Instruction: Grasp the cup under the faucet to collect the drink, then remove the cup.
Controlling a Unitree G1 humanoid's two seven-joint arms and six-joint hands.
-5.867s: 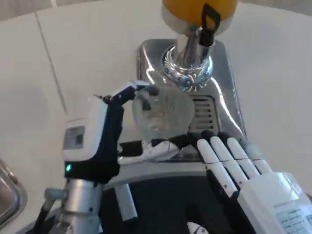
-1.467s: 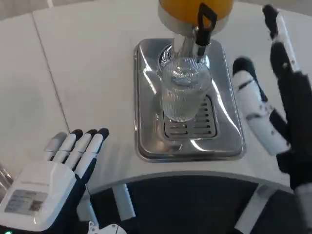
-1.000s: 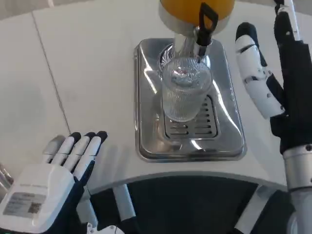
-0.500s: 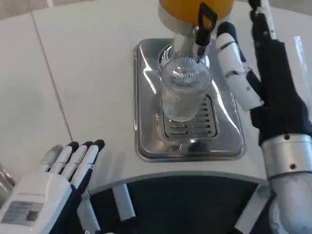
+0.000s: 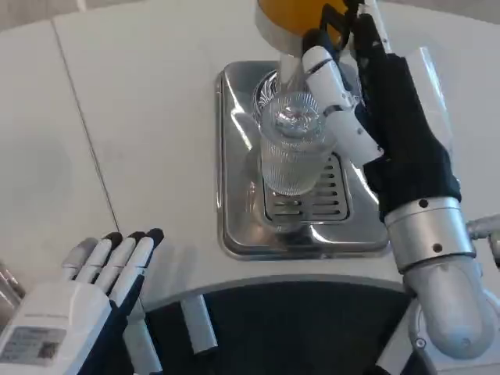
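- A white worktop point(image 5: 141, 117) was seen, with a seam running across its left part.
- A steel drip tray point(image 5: 234, 195) lay near the front edge, under an orange drink dispenser point(image 5: 297, 16).
- The clear ribbed cup point(image 5: 293, 152) stood upright on the tray's grate, below the faucet point(image 5: 332, 23).
- The right hand point(image 5: 375, 117) was raised just right of the cup, fingers extended toward the faucet, nothing gripped.
- The left hand point(image 5: 86, 293) was held open above the front left corner, fingers straight, well apart from the cup.

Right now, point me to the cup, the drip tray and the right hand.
cup point(image 5: 292, 156), head view, on its ribbed glass wall.
drip tray point(image 5: 234, 164), head view, on its bare left rim.
right hand point(image 5: 391, 117), head view, on its dark palm side beside the cup.
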